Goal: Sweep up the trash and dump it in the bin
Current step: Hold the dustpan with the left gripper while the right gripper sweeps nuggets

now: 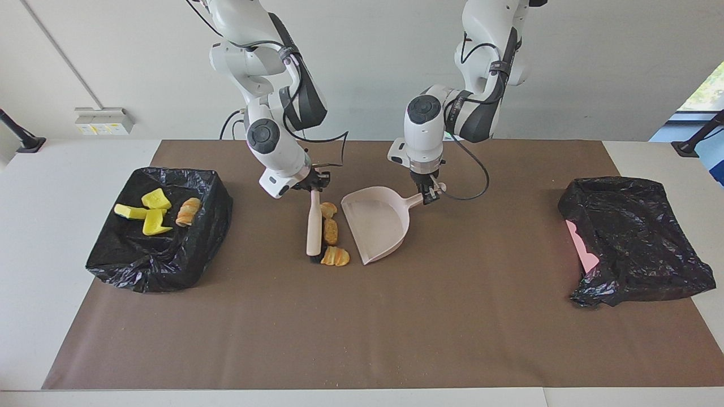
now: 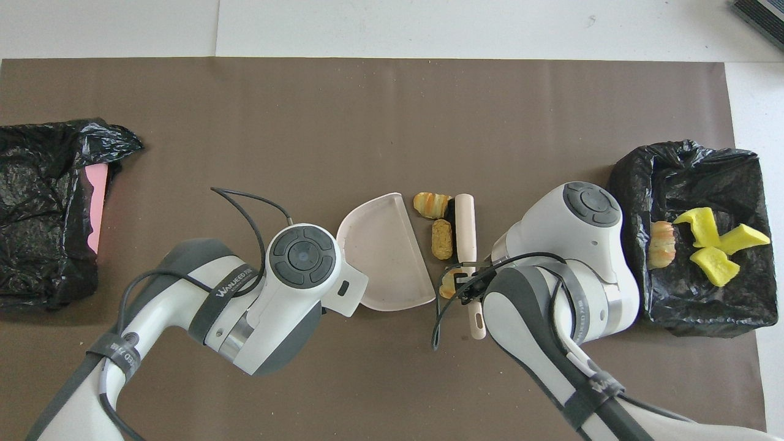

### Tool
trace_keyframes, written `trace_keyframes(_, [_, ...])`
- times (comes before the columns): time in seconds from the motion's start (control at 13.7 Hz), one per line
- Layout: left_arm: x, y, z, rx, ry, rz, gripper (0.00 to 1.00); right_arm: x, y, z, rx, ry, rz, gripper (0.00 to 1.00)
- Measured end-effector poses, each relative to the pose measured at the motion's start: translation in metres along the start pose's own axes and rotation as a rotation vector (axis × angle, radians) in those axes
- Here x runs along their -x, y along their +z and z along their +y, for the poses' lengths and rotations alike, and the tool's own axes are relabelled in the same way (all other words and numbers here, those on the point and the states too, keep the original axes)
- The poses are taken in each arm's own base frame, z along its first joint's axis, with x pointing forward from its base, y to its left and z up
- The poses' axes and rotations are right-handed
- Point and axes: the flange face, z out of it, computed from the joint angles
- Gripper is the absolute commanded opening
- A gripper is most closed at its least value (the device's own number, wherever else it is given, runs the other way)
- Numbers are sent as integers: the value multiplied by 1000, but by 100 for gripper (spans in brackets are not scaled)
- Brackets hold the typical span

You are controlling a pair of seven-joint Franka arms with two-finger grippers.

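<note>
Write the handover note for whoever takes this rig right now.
Left gripper: shut on the dustpan handle, pan mouth facing the brush.
Right gripper: shut on the brush, bristles down on the mat.
Three scraps lie between brush and dustpan, none in the pan yet.
Four scraps already sit on the black bag at the right arm's end.
Left: sweep the three in, dump them.

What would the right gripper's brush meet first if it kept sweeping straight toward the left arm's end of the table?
The three scraps lying against the brush held by the right gripper, then probably the dustpan just past them.
</note>
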Motion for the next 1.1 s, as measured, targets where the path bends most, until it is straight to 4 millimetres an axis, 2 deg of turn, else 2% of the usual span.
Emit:
trace_keyframes(0.22, [1, 0, 1, 0, 0, 0, 0, 11, 2, -37, -118, -10, -29, 0])
trace_keyframes(0.37, [2, 1, 0, -1, -1, 1, 0, 15, -2, -53, -186, -16, -39, 0])
trace_keyframes(0.51, [2, 2, -1, -4, -1, 4, 0, 17, -12, -61, -208, -27, -50, 0])
trace_keyframes(0.66, [2, 2, -1, -7, 2, 7, 0, 18, -37, -57, -204, -32, -79, 0])
trace_keyframes(0.8, [2, 2, -1, -9, 3, 8, 0, 16, -71, -36, -111, 6, -61, 0])
trace_keyframes(0.88, [3, 2, -2, -10, 5, 9, 0, 16, -81, -26, -41, 30, -44, 0])
trace_keyframes(0.95, [3, 2, -2, -10, 7, 9, 0, 18, -83, -19, 25, 46, -30, 0])
trace_keyframes(1.1, [3, 2, -2, -11, 11, 9, 0, 26, -70, -7, 136, 47, -29, 0])
